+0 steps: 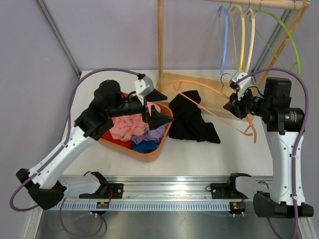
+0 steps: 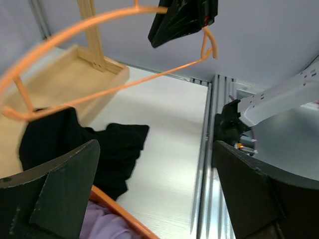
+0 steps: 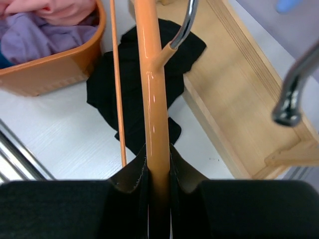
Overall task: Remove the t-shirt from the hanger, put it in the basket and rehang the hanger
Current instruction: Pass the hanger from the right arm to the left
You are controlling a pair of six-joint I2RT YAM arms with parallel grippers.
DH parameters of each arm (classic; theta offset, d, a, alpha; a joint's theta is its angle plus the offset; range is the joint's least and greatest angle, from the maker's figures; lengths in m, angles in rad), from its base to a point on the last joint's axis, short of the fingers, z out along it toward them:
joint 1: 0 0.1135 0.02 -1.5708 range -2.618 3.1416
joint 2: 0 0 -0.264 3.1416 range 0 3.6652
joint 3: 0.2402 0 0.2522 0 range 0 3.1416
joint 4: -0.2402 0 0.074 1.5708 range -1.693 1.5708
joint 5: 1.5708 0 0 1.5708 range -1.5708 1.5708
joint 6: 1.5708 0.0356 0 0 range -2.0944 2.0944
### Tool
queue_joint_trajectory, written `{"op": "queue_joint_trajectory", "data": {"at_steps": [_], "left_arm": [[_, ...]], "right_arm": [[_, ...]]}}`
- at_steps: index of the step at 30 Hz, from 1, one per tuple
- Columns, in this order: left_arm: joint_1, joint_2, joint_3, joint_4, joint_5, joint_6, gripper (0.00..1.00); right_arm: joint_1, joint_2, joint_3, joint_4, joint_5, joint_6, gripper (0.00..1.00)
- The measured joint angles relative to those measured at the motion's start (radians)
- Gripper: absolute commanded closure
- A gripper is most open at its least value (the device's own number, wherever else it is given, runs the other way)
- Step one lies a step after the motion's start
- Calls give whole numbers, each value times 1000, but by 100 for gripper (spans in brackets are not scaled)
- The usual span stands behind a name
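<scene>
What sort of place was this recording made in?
Probably a robotics lab bench staged as a laundry corner: a wooden garment rack hung with coloured plastic hangers, and an orange plastic basket heaped with clothes.

An orange hanger (image 3: 154, 99) of glossy, smooth plastic shows bright highlights along its bar. Its hook (image 3: 182, 31) is polished, mirror-bright metal. The black t-shirt (image 1: 192, 122) is matt, soft cloth, crumpled into folds. The counter (image 1: 209, 157) is white and smooth with a faint satin sheen. The rack base (image 3: 239, 84) is pale bare wood with visible grain. The basket (image 3: 55, 74) is smooth orange plastic. The right claw (image 3: 158, 169) is matt black, faintly grainy.
</scene>
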Motion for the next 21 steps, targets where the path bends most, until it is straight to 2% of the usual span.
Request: {"op": "queue_joint_trajectory", "data": {"at_steps": [5,10,15,21], "left_arm": [[27,-99,3,-66,-15,234,1],[69,-91,19,-122,23,389,1],[71,-39,43,-163,124,425,7],[68,26,77,-195,242,387,24]], "right_arm": [[0,33,55,-138,-167,-220,100],[0,11,56,-227,-319,-510,100],[5,-21,31,-265,-406,-675,100],[21,6,29,-272,-442,-798,100]]}}
